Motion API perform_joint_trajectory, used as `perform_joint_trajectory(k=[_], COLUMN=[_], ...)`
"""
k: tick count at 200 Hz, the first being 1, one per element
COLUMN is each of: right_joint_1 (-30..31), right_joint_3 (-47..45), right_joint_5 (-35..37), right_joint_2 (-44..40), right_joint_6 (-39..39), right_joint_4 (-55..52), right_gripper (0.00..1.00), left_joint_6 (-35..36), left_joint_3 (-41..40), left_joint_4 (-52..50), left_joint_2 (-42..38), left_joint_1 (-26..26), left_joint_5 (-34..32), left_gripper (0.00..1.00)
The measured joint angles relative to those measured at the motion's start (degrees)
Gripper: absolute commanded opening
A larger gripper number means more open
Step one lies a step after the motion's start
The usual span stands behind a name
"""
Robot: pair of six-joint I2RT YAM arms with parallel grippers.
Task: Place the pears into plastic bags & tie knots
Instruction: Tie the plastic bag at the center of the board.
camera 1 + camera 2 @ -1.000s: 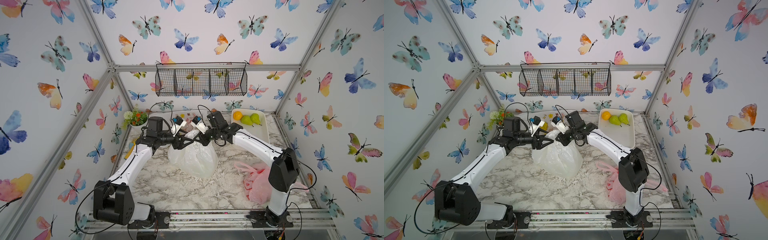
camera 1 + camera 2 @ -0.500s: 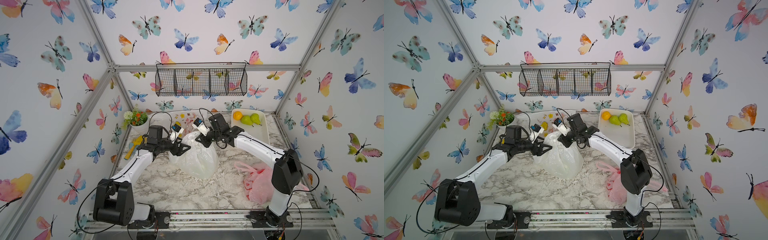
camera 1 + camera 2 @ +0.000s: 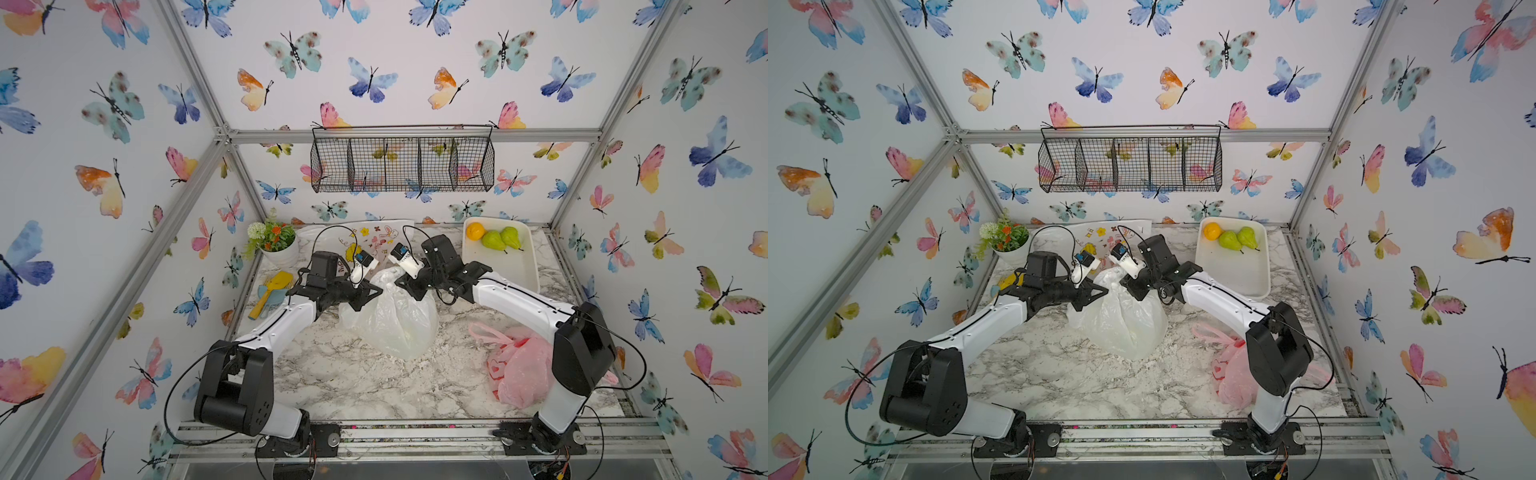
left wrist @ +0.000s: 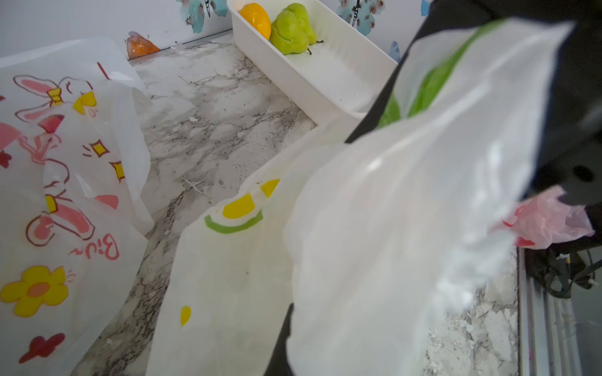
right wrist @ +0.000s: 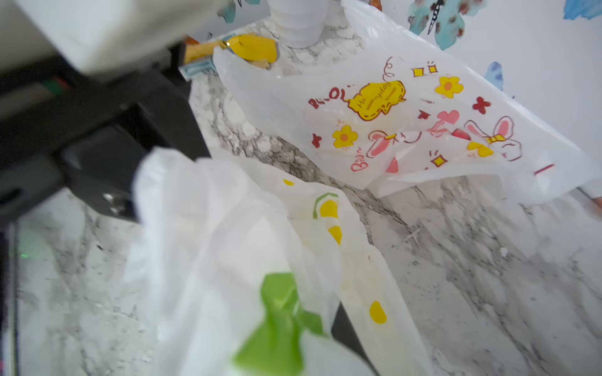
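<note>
The left fingers [image 3: 374, 291] pinch the top of the lemon-print bag [image 3: 395, 324]; the right fingers [image 3: 409, 289] opposite are buried in film, gap unreadable. Behind it lies the doodle bag [image 3: 374, 237]; to its right are the pink bag [image 3: 519, 365] and the pears [image 3: 493, 240] in a tray [image 3: 528, 266]

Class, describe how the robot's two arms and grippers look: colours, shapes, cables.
Both the left arm and right arm have smooth white links between bulky black joint housings, with thin black cables looping alongside. The left gripper and right gripper are black and angular, each topped by a small white camera with a blue face.
</note>
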Motion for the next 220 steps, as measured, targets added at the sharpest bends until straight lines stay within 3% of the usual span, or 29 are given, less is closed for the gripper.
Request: perform_joint_trajectory(k=[28,52,118,170,182,195,207,220], right_joint_1=[1.1,1.7,1.9,0.7,-0.8,-2.7,-4.3,-5.4], right_joint_3=[-8.5,-14.2,-24.1,-27.7,-27.8,-28.4,-29.1,-29.7], right_joint_5=[7.9,10.4,9.2,3.0,-0.6,-4.3,-6.8,-9.0], right_joint_2=[-2.2,-3.9,-4.8,-0.7,1.5,4.6,7.3,8.9], right_joint_6=[-0.7,-0.8,-0.6,4.5,7.4,11.0,13.8,15.6], right_joint_4=[11.4,22.7,52.0,71.1,75.6,82.1,87.3,90.5], right_gripper=[0.21,0.17,0.11,0.09,0.09,0.06,0.05,0.05], left_joint_6=[-3.3,-5.6,-9.7,-15.0,-16.9,-18.1,-18.2,-18.1], left_joint_3=[-2.0,-5.4,-5.6,-4.8,-6.1,-7.6,-8.7,-9.4], left_joint_4=[0.0,-0.1,1.9,10.2,13.7,16.4,15.8,13.4], left_joint_2=[-2.9,-6.6,-6.7,-5.1,-5.1,-5.1,-5.4,-6.3], left_joint_1=[-0.5,-2.4,-6.6,-14.8,-15.0,-15.0,-15.1,-14.3], left_joint_5=[3.1,4.6,5.4,4.6,4.4,4.3,4.6,5.0], left_gripper=[0.0,0.0,0.0,0.0,0.08,0.25,0.41,0.5])
